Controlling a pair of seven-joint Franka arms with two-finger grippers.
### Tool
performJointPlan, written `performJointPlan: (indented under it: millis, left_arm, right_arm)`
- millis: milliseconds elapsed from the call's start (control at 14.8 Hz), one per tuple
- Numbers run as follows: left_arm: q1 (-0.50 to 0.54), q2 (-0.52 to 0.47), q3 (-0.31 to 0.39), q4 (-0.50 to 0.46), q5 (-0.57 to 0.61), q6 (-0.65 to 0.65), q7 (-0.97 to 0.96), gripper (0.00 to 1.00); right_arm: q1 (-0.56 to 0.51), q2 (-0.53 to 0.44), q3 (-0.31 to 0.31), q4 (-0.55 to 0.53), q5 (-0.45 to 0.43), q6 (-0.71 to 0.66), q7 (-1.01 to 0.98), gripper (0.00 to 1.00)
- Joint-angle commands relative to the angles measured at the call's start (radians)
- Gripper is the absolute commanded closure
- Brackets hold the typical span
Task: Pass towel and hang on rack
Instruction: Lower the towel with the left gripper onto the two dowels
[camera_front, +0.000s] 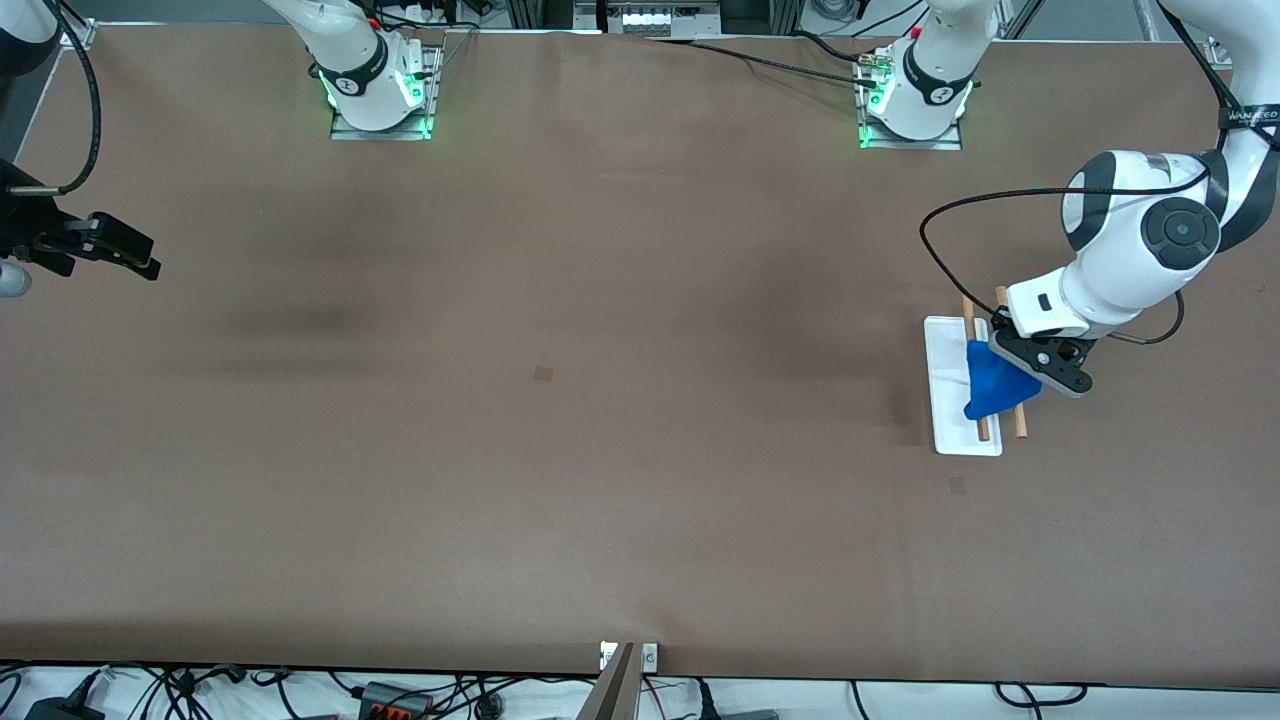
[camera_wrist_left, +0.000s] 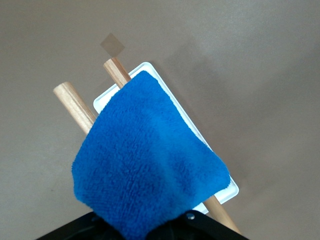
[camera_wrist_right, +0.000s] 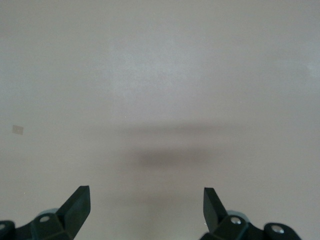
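The blue towel (camera_front: 993, 385) (camera_wrist_left: 150, 160) spreads across the two wooden rods (camera_wrist_left: 75, 102) of the rack (camera_front: 945, 350), which stands toward the left arm's end of the table. My left gripper (camera_front: 1030, 372) is over the rack, shut on one corner of the towel. In the left wrist view the towel hides the fingertips, the middle of both rods and much of the white base (camera_wrist_left: 107, 102). My right gripper (camera_front: 135, 255) (camera_wrist_right: 145, 197) waits open over bare table at the right arm's end, with nothing between its fingers.
The brown table (camera_front: 600, 450) is bare apart from the rack, the towel and small tape marks (camera_front: 543, 373). The two arm bases (camera_front: 380, 90) (camera_front: 915, 95) stand along the edge farthest from the front camera. Cables lie off the near edge.
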Motion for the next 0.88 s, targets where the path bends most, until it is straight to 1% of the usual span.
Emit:
performJointPlan:
  millis: [0, 135, 203, 338, 406, 474, 609, 676, 812]
  left_arm:
    - [0.001, 0.023, -0.006, 0.007, 0.03, 0.015, -0.039, 0.98]
    - [0.001, 0.024, -0.008, 0.004, 0.03, 0.015, -0.047, 0.98]
    - [0.001, 0.024, -0.008, 0.006, 0.03, 0.015, -0.057, 0.96]
    - [0.0, 0.029, -0.008, 0.009, 0.03, 0.012, -0.068, 0.84]
    - [0.0, 0.038, -0.008, 0.012, 0.03, 0.012, -0.07, 0.74]
    - [0.0, 0.04, -0.008, 0.016, 0.03, 0.012, -0.07, 0.7]
    - [0.0, 0.038, -0.011, 0.021, 0.03, 0.006, -0.067, 0.58]
    - [0.0, 0.038, -0.011, 0.026, 0.03, 0.004, -0.061, 0.55]
    - [0.0, 0.038, -0.011, 0.029, 0.03, 0.004, -0.059, 0.52]
  right_arm:
    - [-0.007, -0.006, 0.005, 0.002, -0.002, -0.008, 0.008, 0.0]
    - [-0.007, -0.006, 0.005, 0.002, -0.002, -0.008, 0.008, 0.0]
    - [-0.009, -0.006, 0.004, 0.002, -0.002, -0.008, 0.008, 0.0]
    - [-0.009, -0.006, 0.004, 0.002, -0.002, -0.012, 0.008, 0.0]
    - [-0.009, -0.006, 0.004, 0.0, 0.0, -0.012, 0.008, 0.0]
    - [-0.009, -0.006, 0.004, 0.0, -0.002, -0.012, 0.008, 0.0]
    - [-0.009, -0.006, 0.002, 0.0, 0.0, -0.016, 0.01, 0.0]
    - [-0.009, -0.006, 0.002, 0.0, 0.0, -0.016, 0.008, 0.0]
    - [-0.009, -0.006, 0.001, 0.0, 0.0, -0.018, 0.008, 0.0]
